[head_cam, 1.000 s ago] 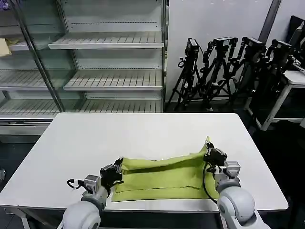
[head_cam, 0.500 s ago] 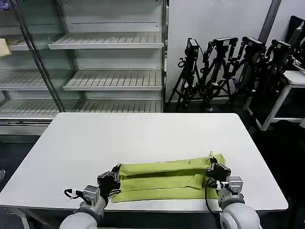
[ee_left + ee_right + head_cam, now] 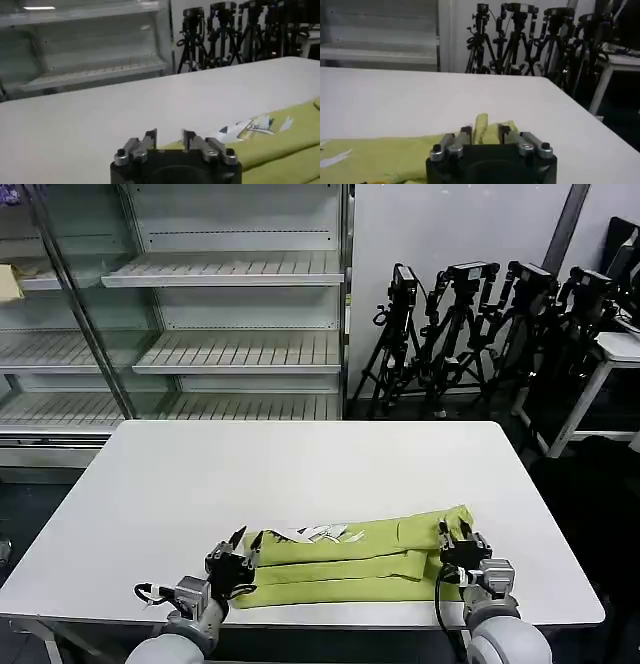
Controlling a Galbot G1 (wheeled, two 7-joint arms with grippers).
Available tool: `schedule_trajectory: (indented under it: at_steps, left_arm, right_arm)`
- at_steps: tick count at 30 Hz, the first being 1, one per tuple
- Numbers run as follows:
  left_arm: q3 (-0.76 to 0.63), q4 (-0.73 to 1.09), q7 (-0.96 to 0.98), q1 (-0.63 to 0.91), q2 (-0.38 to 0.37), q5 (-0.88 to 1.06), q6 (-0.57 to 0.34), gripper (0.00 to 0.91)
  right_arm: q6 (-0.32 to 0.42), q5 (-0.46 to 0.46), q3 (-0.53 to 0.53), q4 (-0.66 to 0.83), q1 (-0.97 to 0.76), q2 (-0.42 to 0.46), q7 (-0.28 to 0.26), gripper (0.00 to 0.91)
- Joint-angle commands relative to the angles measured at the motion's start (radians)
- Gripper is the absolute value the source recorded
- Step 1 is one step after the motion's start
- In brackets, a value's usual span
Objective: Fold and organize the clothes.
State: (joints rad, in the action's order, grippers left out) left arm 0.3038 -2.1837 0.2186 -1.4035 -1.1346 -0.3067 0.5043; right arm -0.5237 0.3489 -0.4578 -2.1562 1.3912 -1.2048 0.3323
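The lime yellow-green T-shirt (image 3: 355,556) lies folded into a long, narrow band along the near edge of the white table (image 3: 300,464), running from my left end effector (image 3: 238,555) to my right end effector (image 3: 460,543). My left end effector sits at the shirt's left end with its fingers (image 3: 150,138) fully open and nothing between them; in the left wrist view the cloth (image 3: 270,142) starts just beside it and stretches away toward the other arm. My right end effector sits at the shirt's right end, fingers (image 3: 465,133) likewise fully open and holding nothing, with a small peak of fabric (image 3: 482,125) standing up just beyond the gap between them. I cannot tell whether either set of fingertips touches the cloth.

A strip of the white printed graphic (image 3: 318,533) peeks out along the far edge of the fold, toward its left half; the left wrist view shows it too (image 3: 252,127). A lengthwise crease splits the band into a far layer and a near one.

The shirt's near edge lies close to the table's near edge, so there is little room on my side. Beyond the shirt the whole far half of the table is bare, with open surface to the left and right of the band as well.

Behind the table stands a glass-fronted shelving unit (image 3: 200,304) with white slatted shelves. To the right of it, against a pale wall, a cluster of black tripods (image 3: 480,334) is parked, and a small white side table (image 3: 610,374) stands at the room's right edge.
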Motion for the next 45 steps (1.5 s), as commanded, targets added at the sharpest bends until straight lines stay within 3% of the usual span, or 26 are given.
schedule_trajectory:
  at_steps: [1, 11, 21, 39, 40, 42, 43, 45]
  left_arm:
    - [0.052, -0.068, 0.034, -0.038, -0.032, -0.038, -0.013, 0.907]
    - [0.049, -0.126, 0.111, -0.163, -0.172, -0.073, -0.075, 0.907]
    - [0.004, -0.026, 0.150, -0.125, -0.283, -0.059, -0.087, 0.907]
    - [-0.090, 0.065, 0.166, -0.130, -0.353, 0.051, -0.093, 0.907]
    - [-0.090, 0.067, 0.168, -0.128, -0.356, 0.051, -0.095, 0.826]
    - [-0.089, 0.079, 0.195, -0.123, -0.365, 0.070, -0.112, 0.252]
    - [-0.086, 0.082, 0.200, -0.121, -0.367, 0.067, -0.117, 0.050]
    - [-0.083, 0.086, 0.202, -0.119, -0.365, 0.059, -0.122, 0.040]
  right_arm:
    - [0.011, -0.005, -0.054, -0.099, 0.080, 0.003, 0.005, 0.907]
    - [0.039, -0.015, -0.121, -0.183, 0.193, 0.006, 0.009, 0.907]
    - [0.067, -0.042, -0.129, -0.221, 0.261, -0.006, 0.006, 0.907]
    - [0.080, -0.042, -0.139, -0.250, 0.287, -0.012, 0.009, 0.907]
    - [0.079, -0.042, -0.139, -0.252, 0.288, -0.012, 0.009, 0.907]
    - [0.078, -0.041, -0.141, -0.261, 0.291, -0.013, 0.010, 0.907]
    - [0.078, -0.041, -0.142, -0.264, 0.292, -0.012, 0.010, 0.907]
    - [0.078, -0.041, -0.144, -0.267, 0.294, -0.012, 0.011, 0.907]
